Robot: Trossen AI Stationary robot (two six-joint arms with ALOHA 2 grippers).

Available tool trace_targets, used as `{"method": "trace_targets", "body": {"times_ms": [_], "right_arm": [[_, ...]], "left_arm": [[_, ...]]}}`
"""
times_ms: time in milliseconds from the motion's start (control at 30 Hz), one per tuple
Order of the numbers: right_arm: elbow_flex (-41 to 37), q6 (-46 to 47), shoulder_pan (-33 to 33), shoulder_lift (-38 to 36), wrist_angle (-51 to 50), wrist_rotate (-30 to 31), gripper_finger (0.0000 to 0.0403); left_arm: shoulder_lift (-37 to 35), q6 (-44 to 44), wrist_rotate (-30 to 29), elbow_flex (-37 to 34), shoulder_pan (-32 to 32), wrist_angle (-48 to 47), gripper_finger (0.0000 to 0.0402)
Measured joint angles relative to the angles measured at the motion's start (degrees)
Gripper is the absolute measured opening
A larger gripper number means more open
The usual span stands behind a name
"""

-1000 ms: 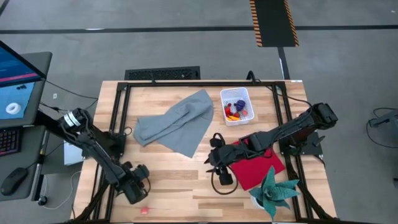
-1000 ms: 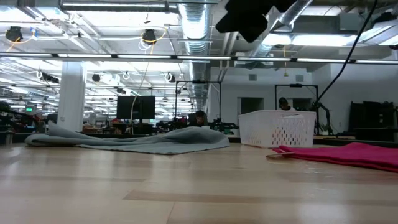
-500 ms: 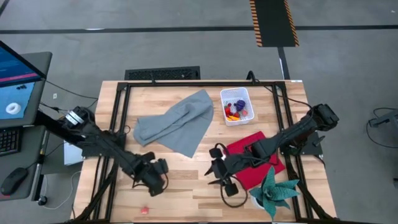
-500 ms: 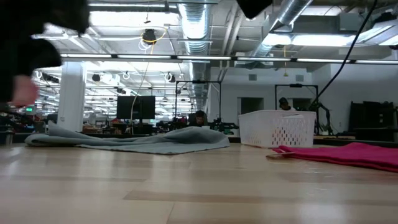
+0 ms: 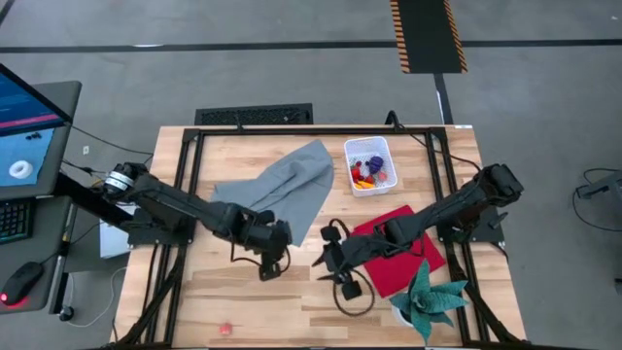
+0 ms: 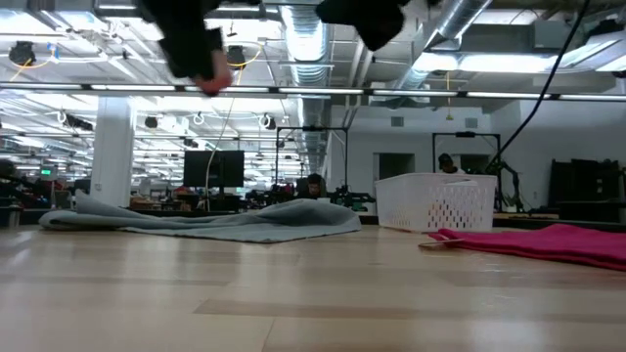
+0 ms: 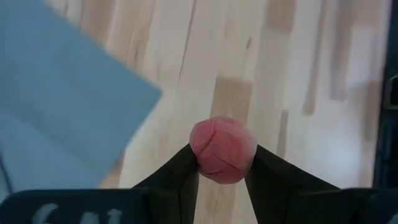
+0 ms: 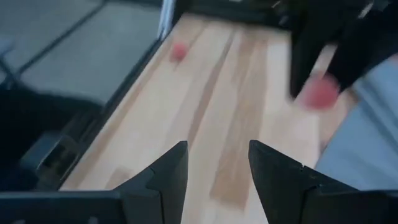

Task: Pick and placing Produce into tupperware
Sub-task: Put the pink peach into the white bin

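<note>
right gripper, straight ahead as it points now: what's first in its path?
Likely bare table first. Beyond the open right gripper, the left gripper with its pink berry sits slightly off to one side; depth unclear.

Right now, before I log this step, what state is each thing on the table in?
left gripper: shut on pink berry, above the table
right gripper: open, empty
tupperware: upright, holding produce
grey cloth: crumpled flat
red cloth: lying flat
small red piece: loose near table edge

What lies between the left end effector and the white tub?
In the high view, the grey cloth and bare wood separate the left end effector, holding a pink berry, from the tub.
</note>
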Motion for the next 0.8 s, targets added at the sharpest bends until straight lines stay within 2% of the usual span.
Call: {"method": "trace_targets", "body": {"times_ms": [167,367,800], "right_arm": [[0.0,-0.19,-3.68,1.38,2.35,0.55,0.0193],[0.15,-1.39,-7.2,1.93,5.28,1.25,0.0193],[0.29,-1.9,-10.15,3.79,11.19,1.04,0.0193]], "left_arm": [[-0.02,4.37,1.65,3.0,1.81,0.46,0.0105],[-0.02,5.78,1.77,3.49,2.82,-0.69,0.0104],[-0.02,7.11,1.97,3.49,4.22,-0.07,0.0104]]}}
